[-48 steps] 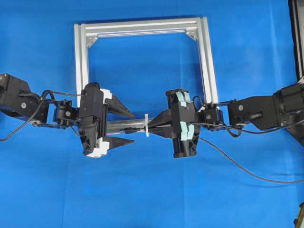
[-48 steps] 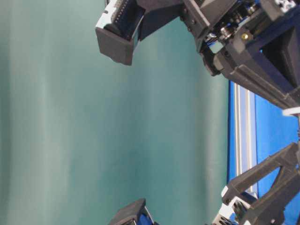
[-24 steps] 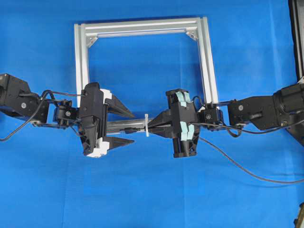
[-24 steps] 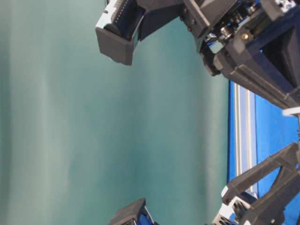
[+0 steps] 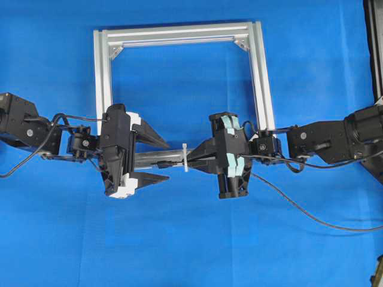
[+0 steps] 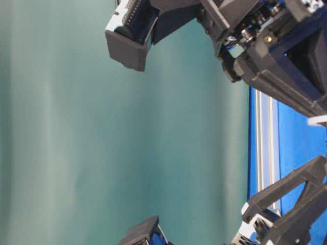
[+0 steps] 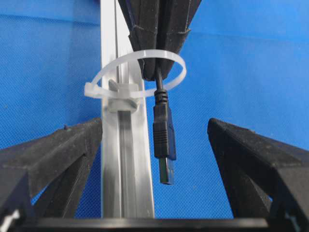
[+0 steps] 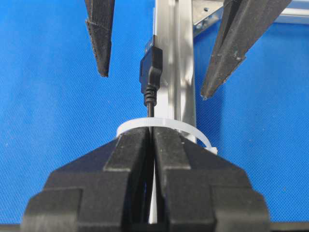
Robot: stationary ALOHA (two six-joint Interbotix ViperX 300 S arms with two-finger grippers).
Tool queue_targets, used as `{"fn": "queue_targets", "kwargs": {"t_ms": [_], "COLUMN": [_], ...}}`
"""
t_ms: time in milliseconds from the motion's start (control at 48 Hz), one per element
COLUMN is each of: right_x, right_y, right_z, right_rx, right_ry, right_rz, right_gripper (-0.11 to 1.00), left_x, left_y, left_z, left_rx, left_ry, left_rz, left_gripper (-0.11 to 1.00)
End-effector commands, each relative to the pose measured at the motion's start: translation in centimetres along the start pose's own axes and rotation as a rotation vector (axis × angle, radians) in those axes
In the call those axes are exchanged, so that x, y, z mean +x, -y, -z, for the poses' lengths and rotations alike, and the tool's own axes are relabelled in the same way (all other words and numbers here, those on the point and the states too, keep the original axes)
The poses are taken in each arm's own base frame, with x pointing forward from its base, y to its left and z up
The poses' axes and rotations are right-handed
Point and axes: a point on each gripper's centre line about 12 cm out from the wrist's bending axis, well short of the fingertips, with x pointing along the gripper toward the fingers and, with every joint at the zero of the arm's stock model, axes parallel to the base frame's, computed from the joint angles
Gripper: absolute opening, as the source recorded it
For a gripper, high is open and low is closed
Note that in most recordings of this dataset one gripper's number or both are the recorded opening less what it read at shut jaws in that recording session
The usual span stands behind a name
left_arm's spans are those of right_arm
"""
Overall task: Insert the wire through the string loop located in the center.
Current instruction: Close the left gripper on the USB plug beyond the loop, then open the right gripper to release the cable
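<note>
Nowhere any legible writing — wire (image 7: 163,140) pokes through string loop (image 7: 135,72).

**No readable text in any view**

No lettering, label, brand, number or sign can be read in these pictures. The aluminium frame (image 5: 179,34), the blue cloth (image 5: 179,239) and the black arm housings show plain surfaces, and the plug of the wire (image 7: 164,137) bears no legible mark

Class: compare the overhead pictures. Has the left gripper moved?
No. The left gripper keeps its place against the aluminium frame, open beside the string loop.
</note>
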Motion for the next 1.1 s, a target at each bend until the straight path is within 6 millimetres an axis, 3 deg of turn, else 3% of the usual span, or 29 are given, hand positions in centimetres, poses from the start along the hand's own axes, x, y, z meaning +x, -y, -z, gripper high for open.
{"fn": "queue_targets", "kwargs": {"t_ms": [0, 625, 687, 916, 1083], "right_x": [-0.14, -0.13, -0.14, -0.14, -0.15], "right_y": [-0.24, -0.18, -0.24, -0.24, -0.25], "right_z": [-0.87, -0.86, -0.87, -0.87, -0.79], "right_rx": [-0.004, -0.003, -0.004, -0.004, -0.006], "right_ry": [0.027, 0.026, 0.027, 0.027, 0.024], "right_rz": [-0.007, -0.005, -0.007, -0.007, -0.008], "right_gripper": [-0.02, -0.02, -0.02, -0.02, -0.02], "left_x": [0.03, 0.14, 0.21, 0.27, 0.27], "left_y": [0.26, 0.25, 0.23, 0.04, -0.06], "left_z": [-1.00, -0.76, -0.53, -0.79, -0.84], "left_rx": [0.000, -0.001, -0.001, -0.002, -0.002], "left_ry": [0.031, -0.002, -0.025, -0.012, -0.009], "left_rz": [0.009, 0.005, 0.003, -0.002, -0.004], "left_gripper": [0.89, 0.84, 0.73, 0.09, 0.07]}}
